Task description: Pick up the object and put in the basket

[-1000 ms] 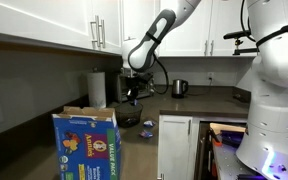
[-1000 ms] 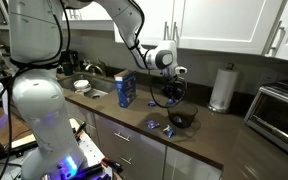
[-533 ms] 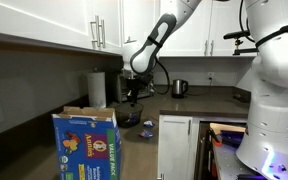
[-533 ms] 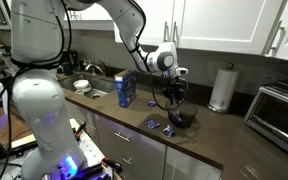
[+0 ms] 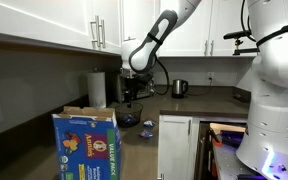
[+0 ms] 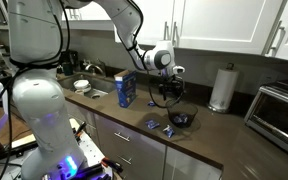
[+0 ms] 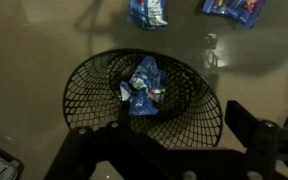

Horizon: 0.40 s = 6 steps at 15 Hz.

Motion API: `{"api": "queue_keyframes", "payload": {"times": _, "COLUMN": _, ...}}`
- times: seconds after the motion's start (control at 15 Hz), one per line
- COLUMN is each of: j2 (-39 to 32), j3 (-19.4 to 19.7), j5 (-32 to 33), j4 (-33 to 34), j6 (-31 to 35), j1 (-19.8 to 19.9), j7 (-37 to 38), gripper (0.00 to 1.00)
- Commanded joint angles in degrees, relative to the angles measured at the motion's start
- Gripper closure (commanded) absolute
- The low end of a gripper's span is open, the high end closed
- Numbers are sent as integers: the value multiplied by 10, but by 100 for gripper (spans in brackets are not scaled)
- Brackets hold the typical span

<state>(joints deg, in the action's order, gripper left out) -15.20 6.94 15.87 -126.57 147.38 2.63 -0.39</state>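
A black wire basket sits on the dark counter, seen in both exterior views. Two crumpled blue snack packets lie inside it. My gripper hangs straight above the basket, open, with nothing between its dark fingers. In the exterior views the gripper is a short way above the basket rim. Three more blue packets lie on the counter outside the basket, also visible in an exterior view.
A blue cereal box stands on the counter. A paper towel roll is by the wall, a toaster oven beside it, a kettle further along. Cabinets hang overhead.
The jaws have gone from shut to open over the last second. The blue packet now lies loose in the basket. The arm has hardly moved.
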Motion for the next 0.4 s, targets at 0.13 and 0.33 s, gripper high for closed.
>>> {"api": "queue_keyframes", "payload": {"times": 0.13, "j2": 54, "j3": -43, "j5": -115, "j4": -36, "j6": -67, "j1": 18, "j7": -87, "gripper": 0}}
{"api": "queue_keyframes", "payload": {"times": 0.33, "j2": 70, "j3": -50, "j5": -154, "j4": -42, "j6": -107, "j1": 16, "j7": -115, "gripper": 0}}
